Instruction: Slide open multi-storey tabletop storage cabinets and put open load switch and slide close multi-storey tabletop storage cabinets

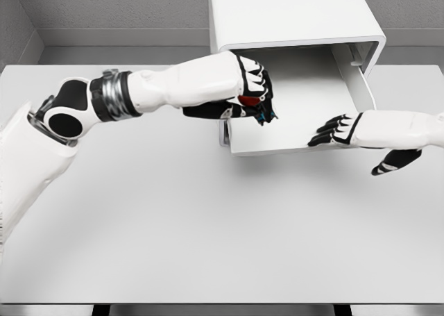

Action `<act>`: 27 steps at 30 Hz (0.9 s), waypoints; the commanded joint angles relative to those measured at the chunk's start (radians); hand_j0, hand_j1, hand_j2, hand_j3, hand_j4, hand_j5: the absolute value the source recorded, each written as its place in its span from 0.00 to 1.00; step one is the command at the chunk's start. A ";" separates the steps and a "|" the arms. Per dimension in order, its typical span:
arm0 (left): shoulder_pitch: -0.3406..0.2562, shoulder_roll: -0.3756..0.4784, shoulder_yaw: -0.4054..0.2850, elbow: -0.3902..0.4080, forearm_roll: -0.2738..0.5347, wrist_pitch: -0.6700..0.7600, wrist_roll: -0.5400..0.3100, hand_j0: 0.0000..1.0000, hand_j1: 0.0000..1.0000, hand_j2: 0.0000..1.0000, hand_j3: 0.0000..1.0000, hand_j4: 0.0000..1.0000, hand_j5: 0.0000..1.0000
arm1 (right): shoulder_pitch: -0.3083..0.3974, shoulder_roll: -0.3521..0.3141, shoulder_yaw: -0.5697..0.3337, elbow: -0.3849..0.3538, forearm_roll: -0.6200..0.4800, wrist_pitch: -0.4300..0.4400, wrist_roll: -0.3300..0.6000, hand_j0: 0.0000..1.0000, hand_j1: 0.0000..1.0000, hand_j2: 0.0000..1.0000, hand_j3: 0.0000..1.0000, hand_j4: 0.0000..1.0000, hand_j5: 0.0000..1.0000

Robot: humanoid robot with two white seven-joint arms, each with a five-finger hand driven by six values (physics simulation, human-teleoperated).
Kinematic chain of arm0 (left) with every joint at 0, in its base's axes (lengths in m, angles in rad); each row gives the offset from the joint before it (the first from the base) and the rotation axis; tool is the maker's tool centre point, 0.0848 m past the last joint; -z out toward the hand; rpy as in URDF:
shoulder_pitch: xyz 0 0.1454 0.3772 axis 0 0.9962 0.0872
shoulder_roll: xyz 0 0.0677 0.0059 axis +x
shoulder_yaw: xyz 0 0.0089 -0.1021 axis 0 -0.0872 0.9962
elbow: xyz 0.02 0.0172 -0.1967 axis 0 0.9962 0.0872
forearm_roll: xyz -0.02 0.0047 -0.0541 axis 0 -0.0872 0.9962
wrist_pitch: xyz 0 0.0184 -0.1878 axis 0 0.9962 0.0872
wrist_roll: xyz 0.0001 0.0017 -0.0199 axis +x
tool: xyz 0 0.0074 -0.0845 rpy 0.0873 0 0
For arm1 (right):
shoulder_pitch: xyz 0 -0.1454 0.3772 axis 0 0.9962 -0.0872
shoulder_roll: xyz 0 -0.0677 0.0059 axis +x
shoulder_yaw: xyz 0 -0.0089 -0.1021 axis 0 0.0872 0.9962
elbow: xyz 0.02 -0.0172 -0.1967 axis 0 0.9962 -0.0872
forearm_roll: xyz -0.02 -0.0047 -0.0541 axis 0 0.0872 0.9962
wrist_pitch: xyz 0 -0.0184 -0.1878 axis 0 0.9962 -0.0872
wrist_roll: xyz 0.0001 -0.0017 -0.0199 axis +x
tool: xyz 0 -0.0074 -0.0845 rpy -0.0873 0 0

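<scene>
- Bench: one plain white surface fills most of the head view, with grey walls behind it.
- Cabinet: one white storage cabinet stands at the far edge of the bench, right of centre; how many storeys it has cannot be told from this angle.
- Drawer: one drawer is slid out toward the robot, its flat white floor exposed and its front lip nearest the camera.
- Left hand: the one left arm reaches in from the lower left across the bench, and the hand hangs over the left front corner of the open drawer. Its fingers are curled tight around a small object.
- Load switch: one small item, red and dark with a touch of blue-green, shows between the curled fingers; it sits in the left hand, above the drawer's left edge, and its shape is mostly hidden by the grip.
- Right hand: the one right arm enters from the right edge. The hand is at the drawer's right front corner, fingers loosely extended and slightly apart, thumb hanging below, holding nothing. Whether it touches the drawer cannot be told.
</scene>
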 commanded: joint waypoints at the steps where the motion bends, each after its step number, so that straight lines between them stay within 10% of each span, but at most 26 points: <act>1: -0.002 -0.013 0.001 0.003 0.007 0.003 -0.003 0.43 0.43 0.43 0.43 0.43 0.43 | 0.000 -0.008 -0.027 0.001 -0.010 0.003 -0.003 1.00 1.00 1.00 1.00 1.00 1.00; 27: -0.028 -0.225 0.001 0.194 -0.208 0.003 -0.019 0.44 0.44 0.44 0.44 0.44 0.44 | 0.032 -0.140 -0.205 0.014 -0.119 0.003 0.000 1.00 1.00 1.00 1.00 1.00 1.00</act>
